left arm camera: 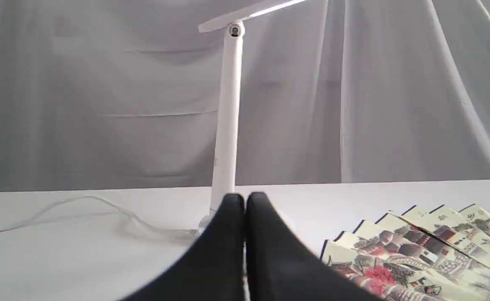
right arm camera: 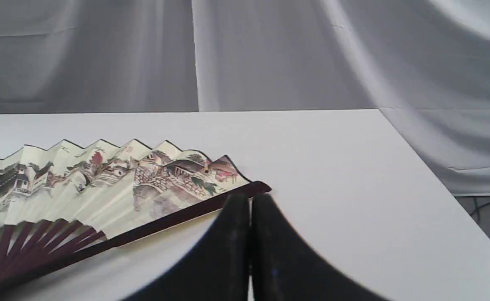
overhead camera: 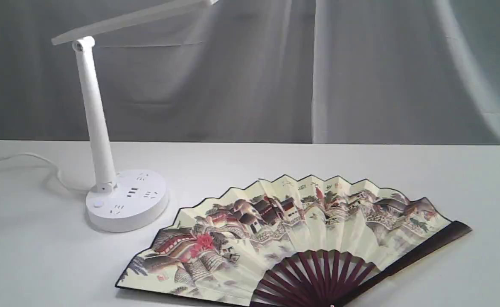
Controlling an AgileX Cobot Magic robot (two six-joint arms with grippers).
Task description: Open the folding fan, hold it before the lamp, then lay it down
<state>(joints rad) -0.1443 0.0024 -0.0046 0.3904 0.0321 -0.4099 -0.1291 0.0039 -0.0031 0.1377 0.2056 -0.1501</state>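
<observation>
Folding fan point(overhead camera: 301, 230) lies fully spread and flat on the table point(overhead camera: 403, 170), painted side up, at roughly 4 o'clock from the lamp point(overhead camera: 96, 123) base and a little apart from it. Left gripper point(left arm camera: 245, 200): fingers pressed together, nothing between them, pointing toward the lamp stem. Right gripper point(right arm camera: 250, 200): likewise closed and empty, well above the table and away from the guard tip at the fan's 3 o'clock end. I judge the lay-down step done. The next move, if the lamp pass is not yet made, calls for opening a gripper and pinching that guard. No containers in view; the base sockets point(overhead camera: 132, 192) look unoccupied.
</observation>
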